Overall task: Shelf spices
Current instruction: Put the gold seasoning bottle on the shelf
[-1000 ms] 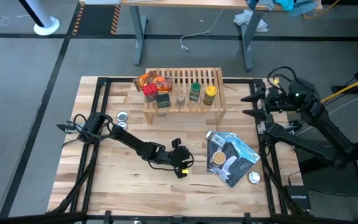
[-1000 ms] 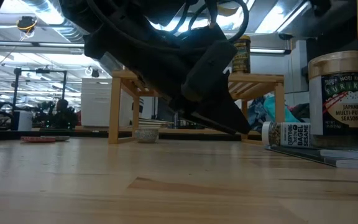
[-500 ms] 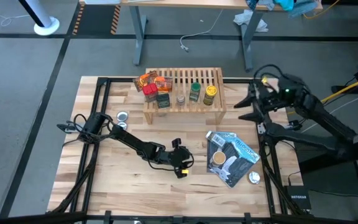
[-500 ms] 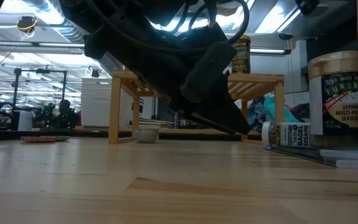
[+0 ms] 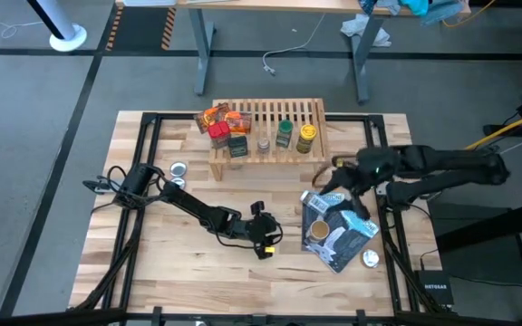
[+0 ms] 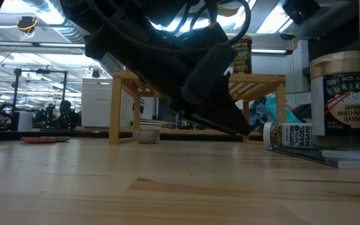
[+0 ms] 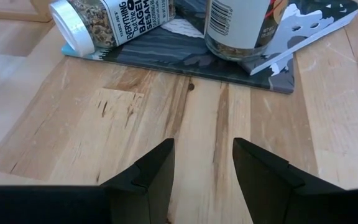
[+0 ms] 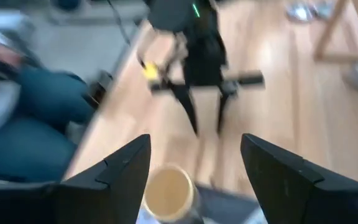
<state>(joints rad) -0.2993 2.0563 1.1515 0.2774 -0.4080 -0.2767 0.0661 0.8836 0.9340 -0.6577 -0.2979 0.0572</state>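
Observation:
The light-wood shelf (image 5: 268, 127) stands at the table's far middle. On it are orange packets (image 5: 214, 116), a red-capped jar (image 5: 220, 136), a dark tin (image 5: 238, 146), and green-capped (image 5: 285, 134) and yellow-capped (image 5: 305, 138) jars. A tan-capped jar (image 5: 317, 233) stands on a blue-and-black pouch (image 5: 344, 226). A white-capped jar (image 7: 104, 18) lies on its side on the pouch's edge. My left gripper (image 7: 202, 149) rests low and open just left of the pouch, holding nothing. My right gripper (image 8: 196, 146) hangs open in the air above the tan-capped jar (image 8: 169, 193).
Flat silver discs lie left of the shelf (image 5: 178, 168) and at the near right (image 5: 370, 259). A black frame (image 5: 149, 136) runs along the table's edges. In the right wrist view a person's leg in blue cloth (image 8: 17, 130) shows beyond the table.
My right gripper has swung from over the table's far right part toward the table's middle, tipping downward and sinking a little, and now hangs over the pouch. Its fingers stay open. The left arm and all the spices have kept still.

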